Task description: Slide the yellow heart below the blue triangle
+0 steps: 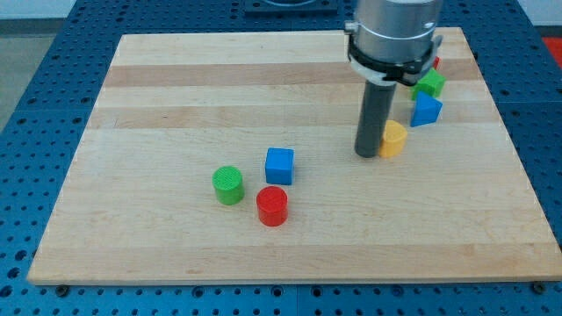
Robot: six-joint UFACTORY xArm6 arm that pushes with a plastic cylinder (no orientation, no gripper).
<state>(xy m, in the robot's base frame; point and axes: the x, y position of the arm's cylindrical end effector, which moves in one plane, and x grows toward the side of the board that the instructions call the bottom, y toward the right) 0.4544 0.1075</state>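
Yellow heart [394,138], near table's right edge: small, light, rigid, likely slid easily; my tip [366,154], jawless, touched its left flank below blue triangle [427,110].

A robotics lab is suggested by the blue perforated mounting surface [35,53] under the wooden desk [176,105].

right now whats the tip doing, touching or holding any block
My tip: no gripper, holds nothing; it sits against the view's left side of the yellow heart, which lies below-left of the blue triangle.
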